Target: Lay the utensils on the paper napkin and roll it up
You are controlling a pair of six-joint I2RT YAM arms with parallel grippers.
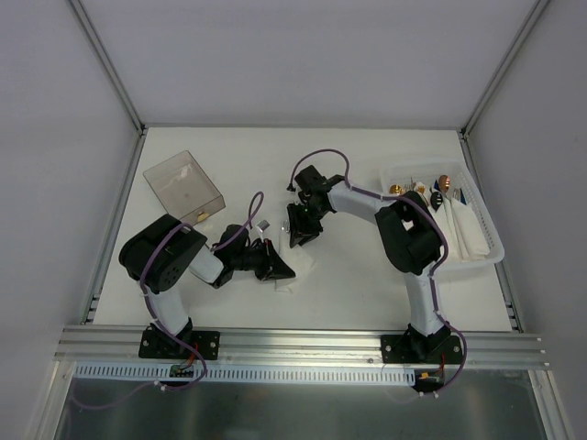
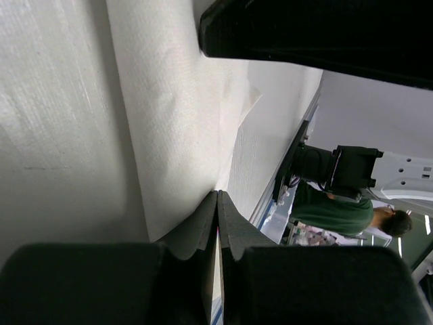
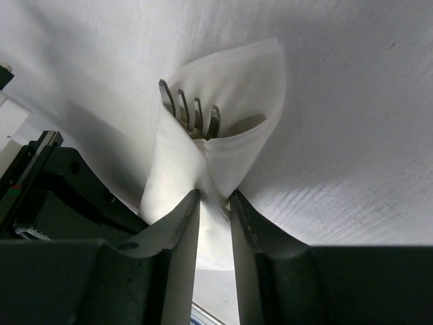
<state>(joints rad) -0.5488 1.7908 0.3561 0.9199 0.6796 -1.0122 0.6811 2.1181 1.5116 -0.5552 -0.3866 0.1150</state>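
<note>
You were, by my reading, in the rolling step: the paper napkin was already wrapped round the cutlery, so loading looked done and tightening the roll was what remained. Starting at the left, the clear plastic box stood near the back of the bench, apart from the work. Your left claw was low over the middle of the bench with its fingers pressed together, the tips right at one edge of the napkin; whether a fold was caught between them I could not tell. The napkin lay between the two claws as a loose cone of soft, faintly textured white paper, open at the end, with the four grey tines of a fork showing from its mouth. Your right claw had its fingers drawn in to a narrow slot, pinching the thin tail of that cone. Further right, the white tray sat at the bench's edge, well apart. The next move probably called for a firm hold at one end while the other turned the paper snug, gently, since such thin paper would likely tear or spring open.
</note>
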